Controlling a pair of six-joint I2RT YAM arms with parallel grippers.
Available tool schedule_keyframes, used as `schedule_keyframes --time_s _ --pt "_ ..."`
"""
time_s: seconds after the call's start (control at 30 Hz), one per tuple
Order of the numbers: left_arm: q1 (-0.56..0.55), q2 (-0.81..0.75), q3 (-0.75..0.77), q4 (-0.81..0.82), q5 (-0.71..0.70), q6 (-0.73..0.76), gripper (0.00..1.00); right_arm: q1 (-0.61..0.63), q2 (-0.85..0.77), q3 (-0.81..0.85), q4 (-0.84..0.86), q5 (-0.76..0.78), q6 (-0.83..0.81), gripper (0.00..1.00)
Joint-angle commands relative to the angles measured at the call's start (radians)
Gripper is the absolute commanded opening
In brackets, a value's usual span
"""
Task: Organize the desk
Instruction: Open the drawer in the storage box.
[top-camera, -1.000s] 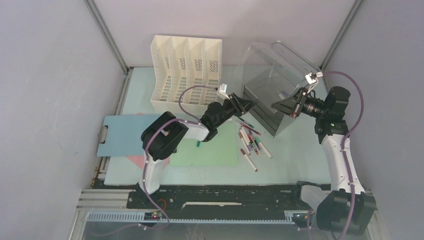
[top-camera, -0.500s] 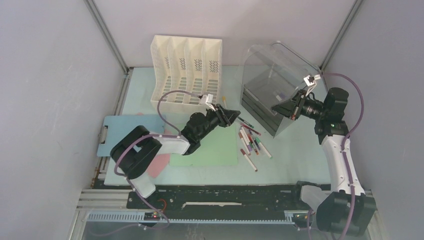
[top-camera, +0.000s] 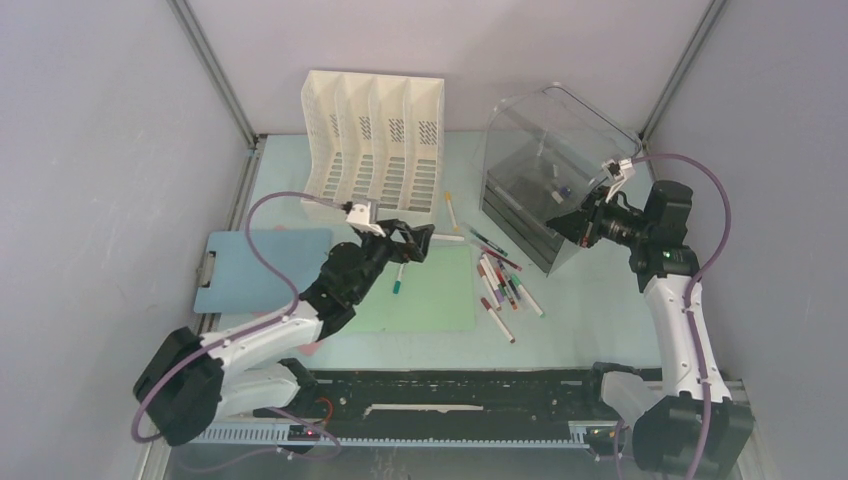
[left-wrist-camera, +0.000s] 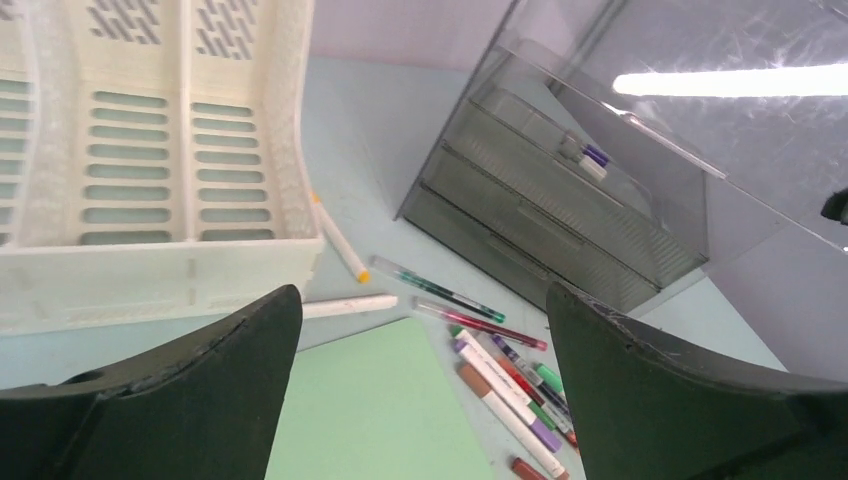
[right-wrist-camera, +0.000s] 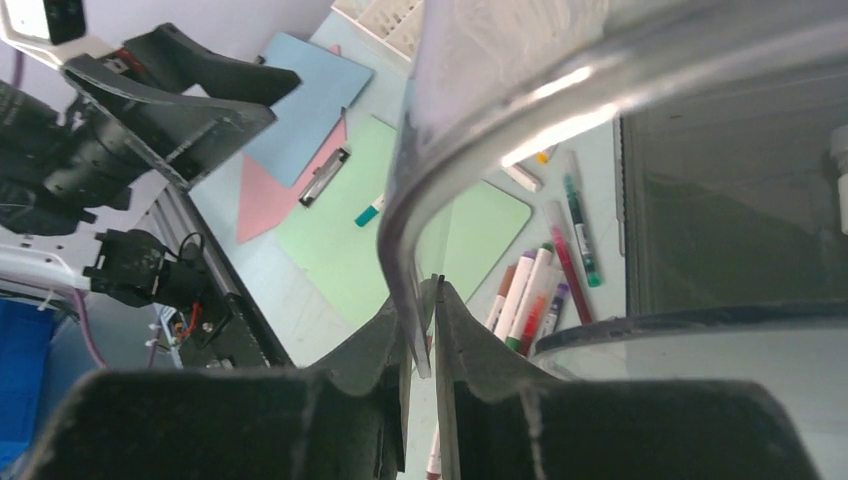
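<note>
One change: left pincer (top-camera: 416, 243) has drawn back and opened wide.

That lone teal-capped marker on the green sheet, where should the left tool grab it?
Probably mid-barrel, from straight above. The marker lies flat and alone on the green sheet, pointing roughly away from the arms, so the open left tool can close across its narrow width.

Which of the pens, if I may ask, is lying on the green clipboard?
The teal-capped pen, alone on the green clipboard; all the other pens lie off it, on the desk.
</note>
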Motion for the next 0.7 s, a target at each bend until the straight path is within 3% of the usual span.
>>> schedule_keyframes --time_s 0.0,0.13,0.37,0.67 --pt "0.075 -0.119 -0.082 -0.052 0.052 -0.012 1.0 0.012 -0.044 0.052 -0.066 0.031 -0.101 0.2" --pt "0.138 -0.181 -0.151 -0.013 0.167 -0.069 1.0 0.012 -0.065 0.051 -0.086 0.068 -0.144 0.21" --pt "0.143 -0.174 -0.172 0.013 0.224 -0.081 1.0 0.005 -0.073 0.057 -0.126 0.117 -0.216 0.26" --pt "0.143 -0.157 -0.172 0.121 0.306 -0.162 1.0 -0.005 -0.108 0.109 -0.25 0.202 -0.343 0.44"
